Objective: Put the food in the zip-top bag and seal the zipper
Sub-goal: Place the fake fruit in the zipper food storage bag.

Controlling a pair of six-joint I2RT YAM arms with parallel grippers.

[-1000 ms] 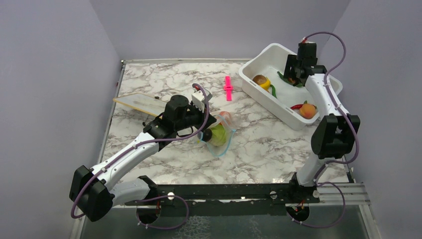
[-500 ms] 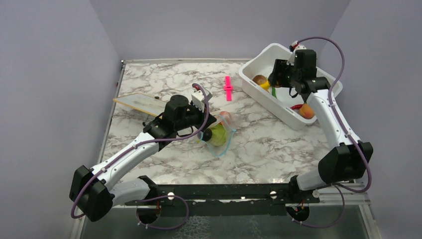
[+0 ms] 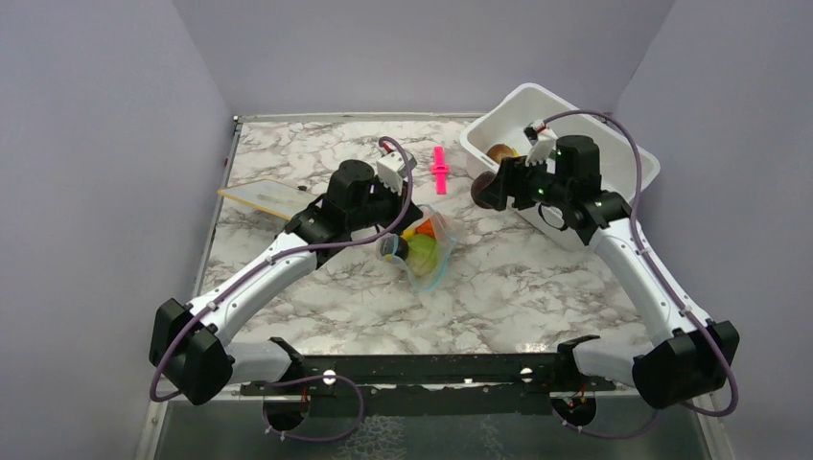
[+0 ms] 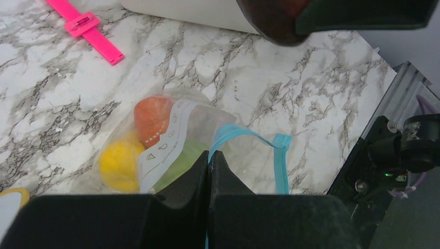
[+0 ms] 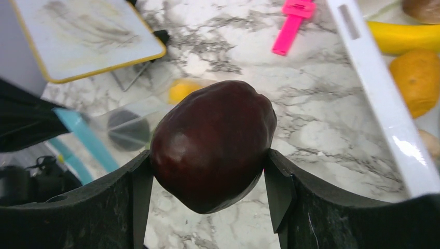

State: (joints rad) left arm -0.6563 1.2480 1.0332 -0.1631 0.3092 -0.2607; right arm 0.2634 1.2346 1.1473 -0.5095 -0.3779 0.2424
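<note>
Dark, glossy brown: the dark brown piece (image 5: 212, 145) is clamped between the two fingers of the right hand (image 5: 210, 174). It is held in the air, just short of the zip-top bag (image 4: 176, 129) on the side facing the white tub (image 3: 614, 134), and not yet over the bag's mouth. The left hand (image 4: 209, 162) is pinched tight on the bag's upper lip, right at the zipper (image 4: 259, 142), and holds that lip off the worktop (image 3: 316, 163). Inside the bag, towards its closed end, lie a yellow piece (image 4: 119, 162), an orange piece (image 4: 153, 116) and the green ball (image 4: 179, 162), all pressed close together.

The step in hand looks like carrying the brown piece to the mouth and letting it go inside. The opening seems shallow, and the piece is about as wide as the grip around it. The right hand should therefore come in from above, over the raised mouth, nose past the blue strip, and only then spread its fingers. If it lets go above the zipper, the piece may bounce off the film and roll away from the bag. The left hand should hold the lip high and taut, because a slack lip would fold under the incoming piece. More food waits in the tub, well apart from the bag, so the zipper should stay unsealed for now.
</note>
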